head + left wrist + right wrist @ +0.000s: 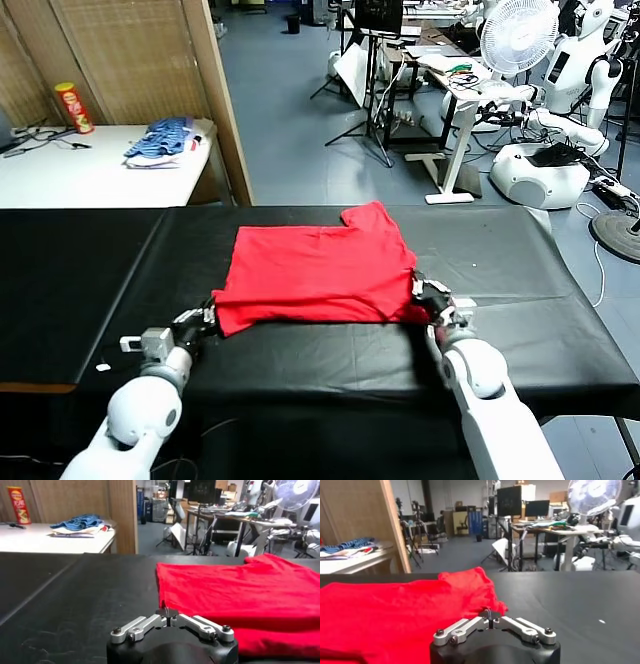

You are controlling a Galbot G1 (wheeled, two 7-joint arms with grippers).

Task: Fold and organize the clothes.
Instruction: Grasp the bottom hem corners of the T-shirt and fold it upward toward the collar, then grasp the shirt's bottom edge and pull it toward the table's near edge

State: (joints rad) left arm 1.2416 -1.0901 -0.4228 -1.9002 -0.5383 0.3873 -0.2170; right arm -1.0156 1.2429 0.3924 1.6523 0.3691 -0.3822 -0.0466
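Shirt: red T-shirt (318, 275) lying on the black table (80, 280), roughly centred, plain side up, already doubled over into a squarish block with one sleeve (375, 218) sticking out at the far right corner.
Left claw: left gripper (200, 322) sitting low at the near left corner of the fabric; fingers pressed together in its wrist view (169, 613), tips touching the hem edge, no cloth visibly pinched between them.
Right claw: right gripper (428, 292) resting at the near right corner; fingertips meeting in its wrist view (490, 614), pinching or merely touching the cloth: cannot tell.
Done so far: judging by the layered near edge, at least one fold completed.
Left to do: probably tucking in the stray sleeve, folding smaller, squaring up and placing the bundle.
Stage: judging roughly midway, between folds.
Nearby: blue-and-white pile (165, 142) and snack can (73, 107) sitting on the white side table, well apart.
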